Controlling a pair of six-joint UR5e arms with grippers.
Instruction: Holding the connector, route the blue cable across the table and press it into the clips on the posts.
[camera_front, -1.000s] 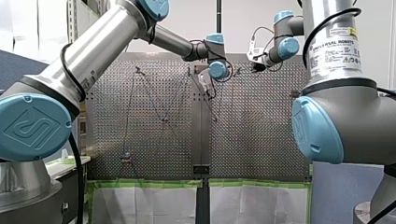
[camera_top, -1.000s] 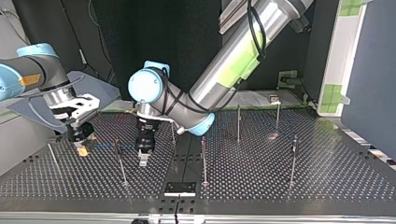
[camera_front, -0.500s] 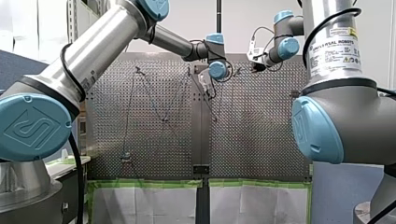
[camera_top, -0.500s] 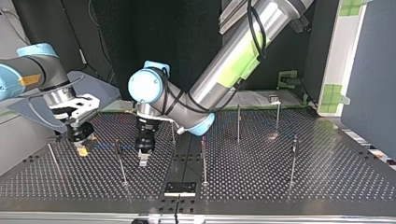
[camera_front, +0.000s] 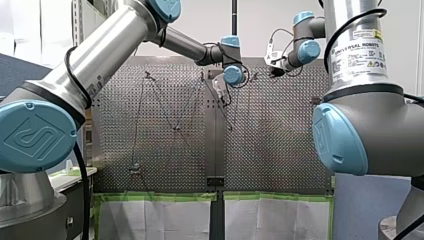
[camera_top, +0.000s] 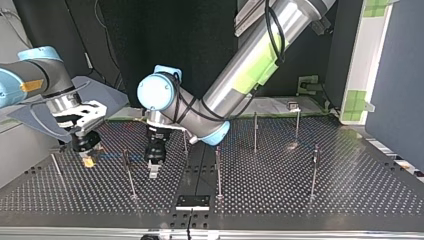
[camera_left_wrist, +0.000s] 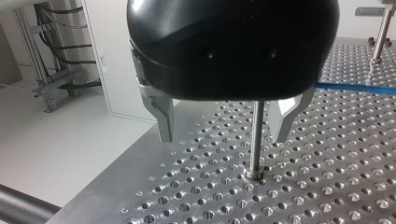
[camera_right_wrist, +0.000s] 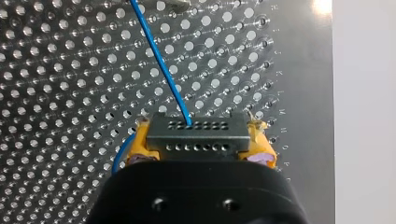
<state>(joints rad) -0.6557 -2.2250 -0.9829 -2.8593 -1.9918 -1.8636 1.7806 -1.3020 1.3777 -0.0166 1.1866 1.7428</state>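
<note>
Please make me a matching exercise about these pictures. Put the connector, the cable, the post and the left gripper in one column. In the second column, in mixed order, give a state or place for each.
Column 1
1. connector
2. cable
3. post
4. left gripper

Column 2
A. open, holding nothing
B. blue, running out of the connector
C. clamped in the right gripper
D. upright between two metal fingers

Pairs: 1-C, 2-B, 3-D, 4-A
</note>
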